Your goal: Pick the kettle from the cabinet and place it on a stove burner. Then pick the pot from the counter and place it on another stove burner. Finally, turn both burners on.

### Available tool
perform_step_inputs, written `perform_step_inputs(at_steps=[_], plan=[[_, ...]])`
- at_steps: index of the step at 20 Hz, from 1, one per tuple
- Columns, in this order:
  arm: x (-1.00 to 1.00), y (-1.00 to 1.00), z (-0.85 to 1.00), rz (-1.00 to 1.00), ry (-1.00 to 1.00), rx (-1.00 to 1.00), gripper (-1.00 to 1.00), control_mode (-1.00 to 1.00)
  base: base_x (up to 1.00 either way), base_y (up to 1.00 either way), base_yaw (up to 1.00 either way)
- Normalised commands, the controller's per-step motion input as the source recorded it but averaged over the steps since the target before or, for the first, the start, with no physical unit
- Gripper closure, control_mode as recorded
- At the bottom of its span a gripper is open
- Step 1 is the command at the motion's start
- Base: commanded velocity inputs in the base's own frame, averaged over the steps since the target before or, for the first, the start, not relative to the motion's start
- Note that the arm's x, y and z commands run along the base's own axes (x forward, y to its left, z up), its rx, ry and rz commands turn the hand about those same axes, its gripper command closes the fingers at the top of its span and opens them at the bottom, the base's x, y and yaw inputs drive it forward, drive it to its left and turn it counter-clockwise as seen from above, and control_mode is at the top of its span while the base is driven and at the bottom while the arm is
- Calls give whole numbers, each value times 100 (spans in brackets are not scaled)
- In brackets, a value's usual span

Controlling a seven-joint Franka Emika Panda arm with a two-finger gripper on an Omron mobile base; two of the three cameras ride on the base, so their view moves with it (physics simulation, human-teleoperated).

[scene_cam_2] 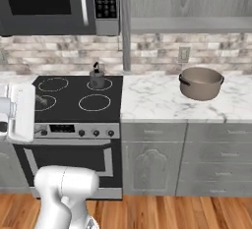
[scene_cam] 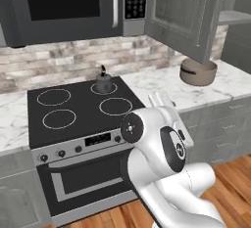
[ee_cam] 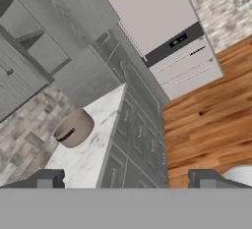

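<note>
Microwave (scene_cam: 63,4) with keypad mounted above the range. Brick backsplash (scene_cam_2: 157,51) carries a wall outlet (scene_cam_2: 184,54). Wood plank floor (ee_cam: 211,105) below.

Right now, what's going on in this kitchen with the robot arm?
The kettle already stands on the back right burner of the black stovetop. The pot still waits on the marble counter, below the open cabinet. The white arm is folded in front of the stove, and its gripper is open and holds nothing, with the camera on the hand looking toward the pot. Moving the pot to a burner appears to come next.
</note>
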Motion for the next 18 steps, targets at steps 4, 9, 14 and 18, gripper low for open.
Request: perform_step_inputs(at_steps=[4, 9, 14, 18], plan=[[0, 0, 0, 0, 0, 0, -100, 100, -20, -55, -2], [0, 0, 0, 0, 0, 0, -100, 100, -17, -70, 0], [0, 0, 0, 0, 0, 0, -100, 100, -25, -70, 0], [0, 0, 0, 0, 0, 0, -100, 100, -29, -72, 0]])
